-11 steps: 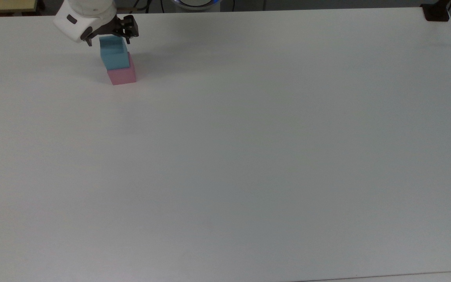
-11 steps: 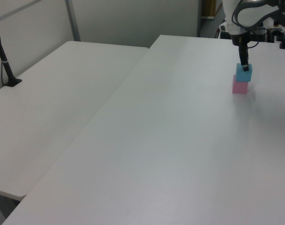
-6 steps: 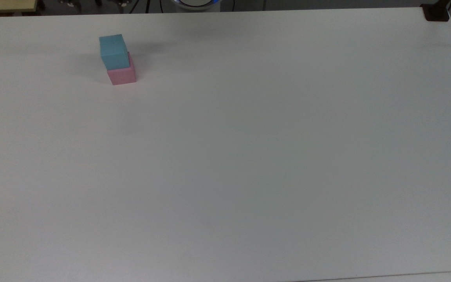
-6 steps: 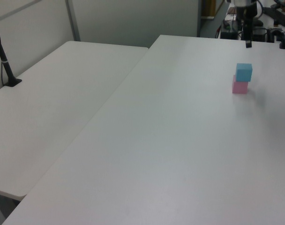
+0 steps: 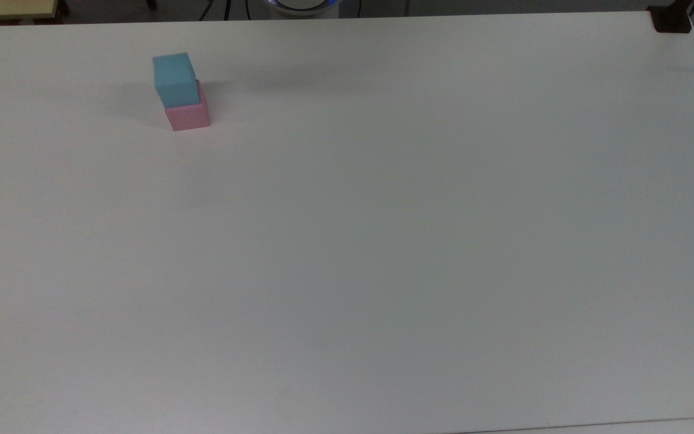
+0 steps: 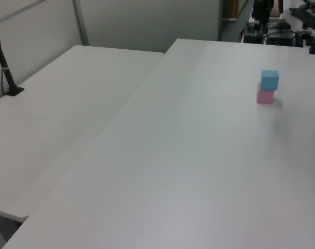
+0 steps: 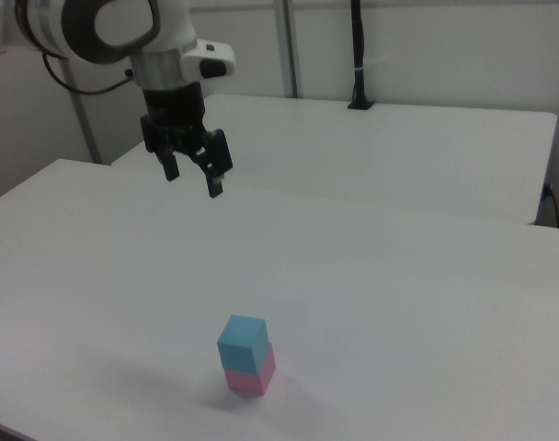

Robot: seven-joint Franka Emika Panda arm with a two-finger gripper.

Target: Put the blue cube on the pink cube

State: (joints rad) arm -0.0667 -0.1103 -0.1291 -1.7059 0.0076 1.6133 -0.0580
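The blue cube sits on top of the pink cube, the two in contact and forming a two-high stack on the white desk. The upper cube is not flush with the lower: in the top view it is offset toward the top view's left and the far edge, leaving a strip of pink exposed on the top view's right; in the right view the blue cube looks slightly turned relative to the pink cube. In the top view the stack stands in the desk's far-left portion, near the far edge and set in from the top view's left edge; in the left view the blue cube and pink cube sit close to the left view's right border. The gripper hangs in the air well above the desk and well apart from the stack — fingers spread, nothing held between them. Desk surface to the top view's right and toward the near edge is bare white, offering wide open room. A second desk adjoins along a seam in the left view, with a dark post rising from a base at its far-left margin.
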